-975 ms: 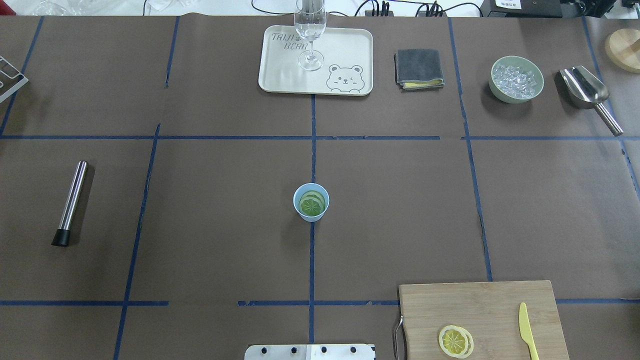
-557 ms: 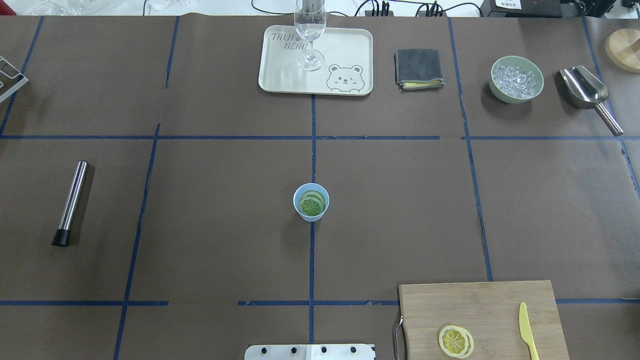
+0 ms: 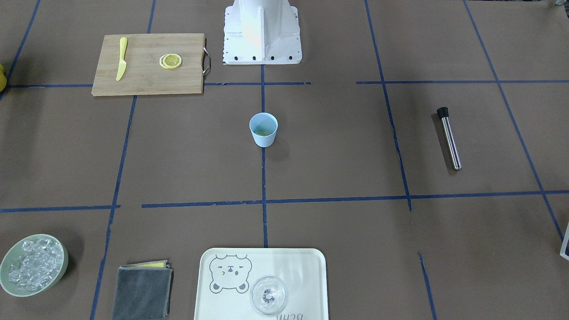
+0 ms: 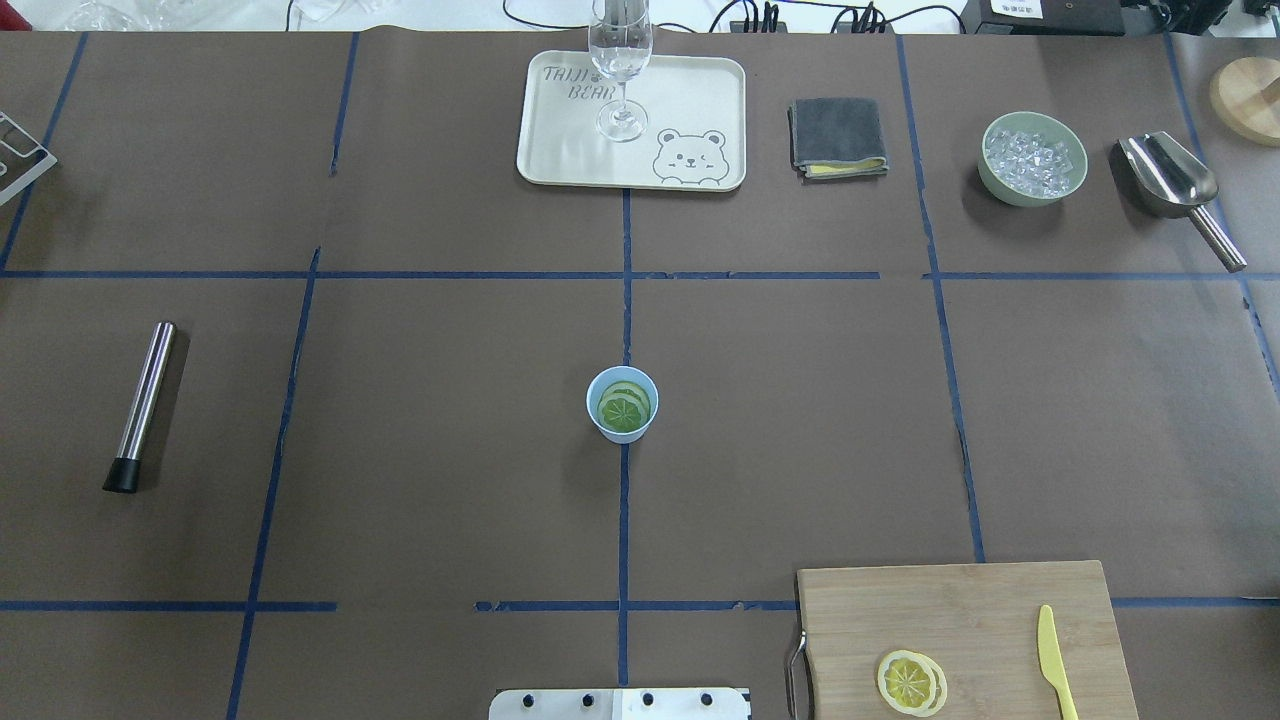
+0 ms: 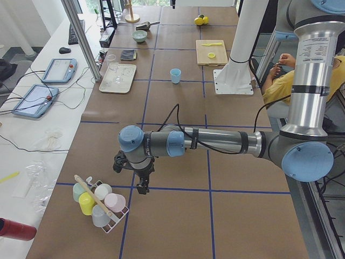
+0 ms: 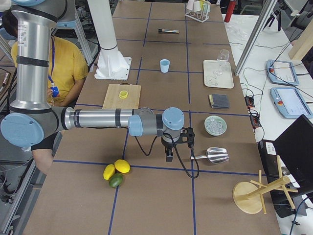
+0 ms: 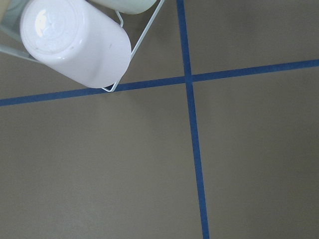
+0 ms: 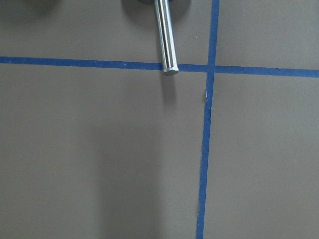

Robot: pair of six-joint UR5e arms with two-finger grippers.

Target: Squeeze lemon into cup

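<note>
Lemon slice [image 4: 912,683] lies flat, cut face up, on the wooden cutting board [image 4: 950,605], toward the board's edge nearest the robot's base, on the robot's right. A yellow plastic knife [image 4: 1050,660] lies on the same board, apart from the slice. Light-blue cup [image 4: 622,404] stands upright at table centre on the long blue tape line, well apart from the board, with round green slices inside (two overlapping, as far as the overhead view shows). Left gripper [image 5: 141,186] hangs fingers-down over the table's left end, just beside a wire rack [image 5: 119,220] of upturned pastel cups. Its fingers stand wide apart and hold nothing. Right gripper [image 6: 169,155] hangs fingers-down over the right end, near the handle of the metal ice scoop [image 6: 215,155]; it is likewise wide open. Far side: cream bear tray [image 4: 580,140] carrying a clear stemmed glass [image 4: 621,60], folded grey cloth [image 4: 838,135], green bowl of ice [image 4: 1000,190]. A steel rod with black tip [image 4: 145,400] lies on the left side
</note>
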